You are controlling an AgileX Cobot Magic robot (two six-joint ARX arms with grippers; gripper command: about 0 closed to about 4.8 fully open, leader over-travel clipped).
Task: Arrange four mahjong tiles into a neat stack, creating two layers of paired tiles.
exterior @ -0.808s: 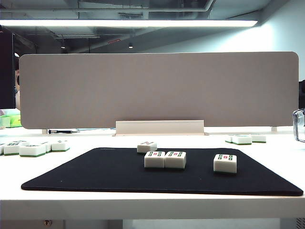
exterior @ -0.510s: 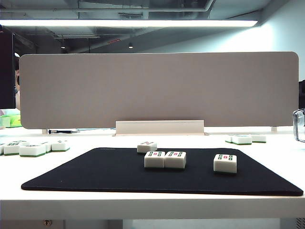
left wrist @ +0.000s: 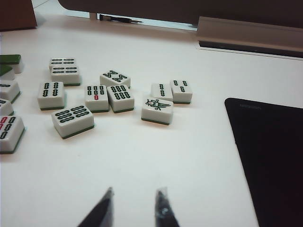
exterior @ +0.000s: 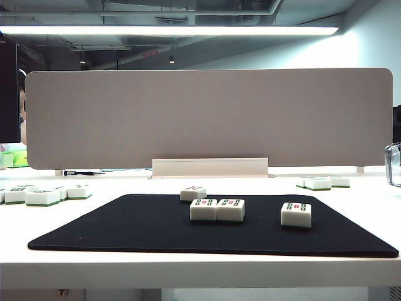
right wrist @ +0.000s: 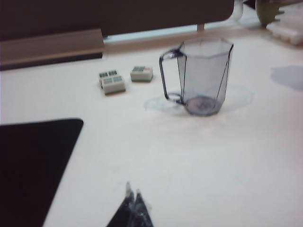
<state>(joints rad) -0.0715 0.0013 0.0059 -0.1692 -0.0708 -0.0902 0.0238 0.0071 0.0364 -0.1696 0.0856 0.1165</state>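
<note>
Above bare table, left gripper [left wrist: 135,208] stands apart, right gripper [right wrist: 132,203] together, both empty

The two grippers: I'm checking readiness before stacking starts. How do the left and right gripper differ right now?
The left gripper has a clear gap between its fingertips; the right gripper is pinched shut. The left hangs near loose tiles, the right near a clear jug. Both hold nothing, over bare white table.

A white table [exterior: 188,266] carries a black mat [exterior: 144,226] holding four mahjong tiles [exterior: 217,209], loose tiles [left wrist: 90,101] on its left side, a few more tiles [right wrist: 113,81] and a clear jug [right wrist: 201,75] on its right, and a divider board [exterior: 210,119] at the back.
</note>
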